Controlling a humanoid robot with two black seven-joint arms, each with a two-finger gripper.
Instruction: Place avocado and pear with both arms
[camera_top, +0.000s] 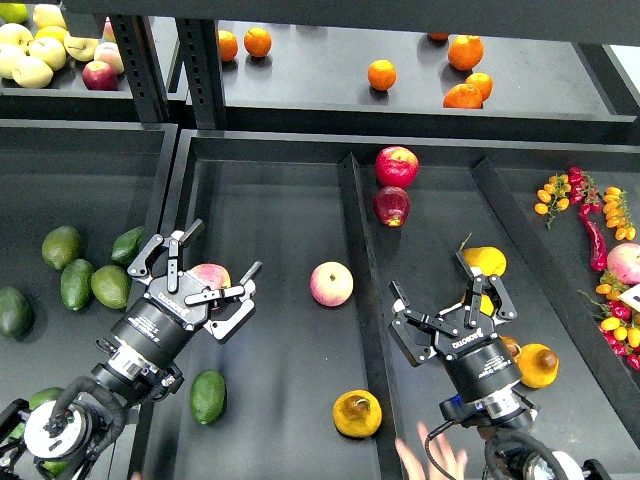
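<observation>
A dark green avocado (208, 396) lies in the middle tray (270, 200), just right of my left forearm and apart from it. A squat yellow-orange pear (357, 413) with a dark brown patch rests at the front of the same tray. My left gripper (222, 250) hangs open over the tray's left side, holding nothing, with a pink-red apple (210, 278) showing under its fingers. My right gripper (430, 275) stands open and empty over the right tray (440, 210), beside a yellow fruit (485, 262).
Several more avocados (76, 284) lie in the left tray. Apples (331, 283) (396, 166) sit in the middle and right trays, and another yellow-orange pear (537, 365) is by my right wrist. Oranges (381, 74) lie scattered on the back shelf. A person's fingers (430, 455) show at the bottom edge.
</observation>
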